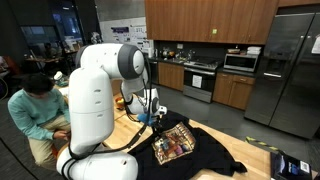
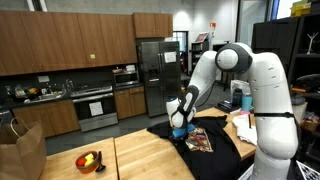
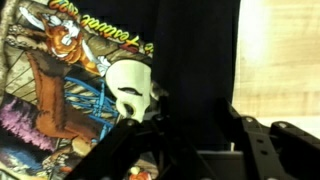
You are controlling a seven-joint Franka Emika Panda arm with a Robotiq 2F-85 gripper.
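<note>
A black T-shirt [image 1: 205, 152] [image 2: 218, 152] with a colourful printed picture [image 1: 175, 142] [image 2: 198, 138] [image 3: 70, 80] lies spread on the wooden table [image 2: 140, 160] in both exterior views. My gripper [image 1: 155, 118] [image 2: 180, 124] hangs low over the shirt's edge beside the print. In the wrist view the gripper [image 3: 193, 102] has its dark fingers [image 3: 228, 108] standing apart, with plain black cloth between them just right of the print's pale skull face [image 3: 130, 88]. I cannot make out any cloth pinched in them.
A person [image 1: 35, 110] sits close behind the arm's base. A bowl of fruit [image 2: 88, 160] and a brown paper bag [image 2: 20, 150] stand at the table's far end. Bare wood [image 3: 285, 60] shows past the shirt. Kitchen cabinets and a fridge [image 2: 150, 75] line the back.
</note>
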